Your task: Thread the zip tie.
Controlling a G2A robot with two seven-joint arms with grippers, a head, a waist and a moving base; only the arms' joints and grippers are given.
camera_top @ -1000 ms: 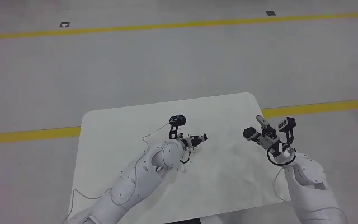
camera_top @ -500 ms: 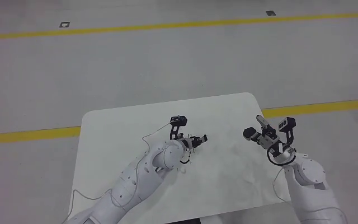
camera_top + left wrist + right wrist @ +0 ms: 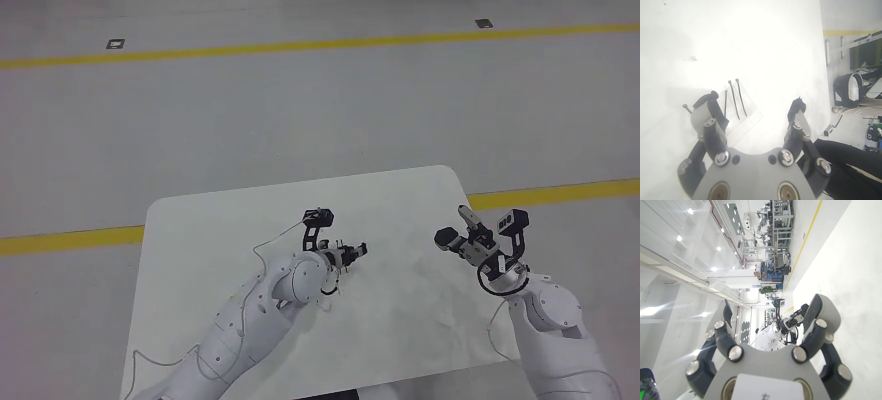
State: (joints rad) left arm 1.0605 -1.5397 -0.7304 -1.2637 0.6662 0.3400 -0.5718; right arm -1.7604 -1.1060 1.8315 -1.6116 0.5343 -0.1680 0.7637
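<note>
The left end effector (image 3: pixel 753 100) is being held released, its fingers spread wide, low over the white counter (image 3: pixel 757 43). Just beyond its fingertips, black zip ties (image 3: pixel 734 100) are being presented. Three are lying side by side on a clear sheet (image 3: pixel 751 115) with their heads pointing away, and a fourth tie (image 3: pixel 686 107) is partly hidden behind one finger. The step in hand is being judged as the first pick-up. It is best being done by singling out one tie near its middle, so that its neighbours are not being dragged and head and tail are being left free for threading. The sheet looks slippery and is likely being shifted by any sideways push. Farther off, the right end effector (image 3: pixel 455 235) is being held released near the counter's edge, well apart. No legible writing is being shown on ties or sheet.
</note>
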